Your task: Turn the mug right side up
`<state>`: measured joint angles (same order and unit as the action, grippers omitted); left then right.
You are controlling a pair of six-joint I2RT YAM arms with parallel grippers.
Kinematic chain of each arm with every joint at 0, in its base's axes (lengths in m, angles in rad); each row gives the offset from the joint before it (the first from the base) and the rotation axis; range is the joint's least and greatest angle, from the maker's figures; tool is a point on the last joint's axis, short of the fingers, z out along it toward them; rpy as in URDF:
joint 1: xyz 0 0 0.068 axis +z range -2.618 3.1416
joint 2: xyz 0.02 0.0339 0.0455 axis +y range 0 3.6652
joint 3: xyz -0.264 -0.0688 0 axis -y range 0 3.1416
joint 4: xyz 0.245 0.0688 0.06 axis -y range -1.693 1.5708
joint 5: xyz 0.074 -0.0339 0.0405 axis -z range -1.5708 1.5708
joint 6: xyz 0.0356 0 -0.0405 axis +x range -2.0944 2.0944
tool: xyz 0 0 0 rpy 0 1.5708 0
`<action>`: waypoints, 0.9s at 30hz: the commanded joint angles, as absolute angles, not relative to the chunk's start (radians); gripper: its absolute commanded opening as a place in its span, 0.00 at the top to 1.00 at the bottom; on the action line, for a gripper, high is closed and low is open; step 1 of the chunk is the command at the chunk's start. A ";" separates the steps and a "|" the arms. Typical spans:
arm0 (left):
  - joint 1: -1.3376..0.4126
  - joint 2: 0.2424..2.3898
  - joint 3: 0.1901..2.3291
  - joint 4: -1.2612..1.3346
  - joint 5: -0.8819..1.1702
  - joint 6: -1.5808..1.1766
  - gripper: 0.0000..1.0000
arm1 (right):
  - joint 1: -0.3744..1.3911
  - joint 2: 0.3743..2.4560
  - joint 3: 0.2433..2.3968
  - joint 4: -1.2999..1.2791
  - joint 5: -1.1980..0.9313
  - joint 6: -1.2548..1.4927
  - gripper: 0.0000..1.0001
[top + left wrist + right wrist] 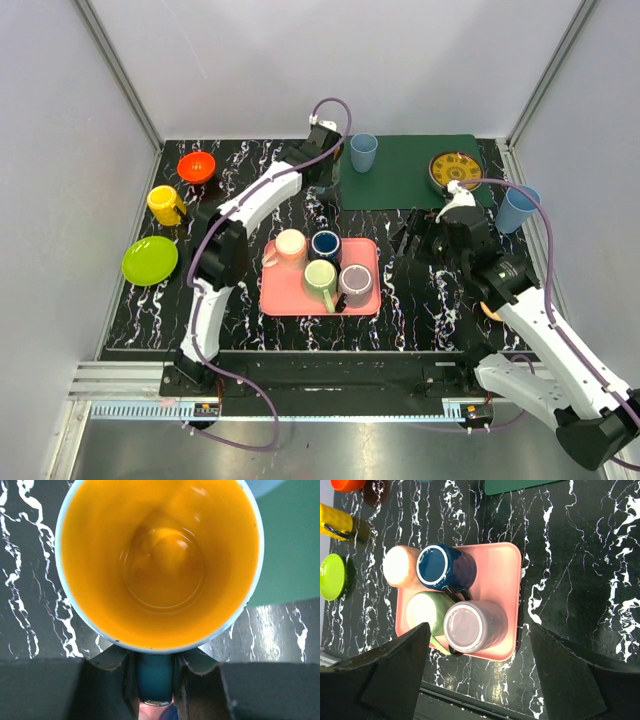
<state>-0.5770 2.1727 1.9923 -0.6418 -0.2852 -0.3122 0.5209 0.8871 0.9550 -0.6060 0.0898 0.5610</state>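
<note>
Left wrist view: light-blue ceramic mug with a glossy orange interior (160,565), seen straight down its open mouth, so the opening faces up toward the camera. The left fingers (197,661) are closed narrowly on the mug's blue handle, which sits between them at the bottom of the view. Beneath the mug lie the black, white-veined marble tabletop (30,580) and, to the right, part of the dark green rectangular mat (290,555). Whether the mug's base touches the tabletop cannot be told.

Top external view: the left arm reaches to the far centre of the tabletop. Its fingers are just beside the left edge of the mat, near a pale blue plastic cup (363,152) standing on that mat. The mug itself is partly hidden under the wrist.

The right fingers (395,675) are spread wide and hold nothing. They hang above the tabletop just right of the pink rectangular plastic tray (285,298).

Right wrist view: the tray carries four mugs set close together, namely a peach mug (400,565), a navy mug (442,567), a light green mug (427,612) and a mauve mug (472,627).
</note>
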 commanded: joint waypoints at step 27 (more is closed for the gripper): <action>-0.399 2.509 2.416 -0.440 -0.204 -0.291 1.00 | 0.523 0.942 0.890 -0.523 0.153 0.545 0.14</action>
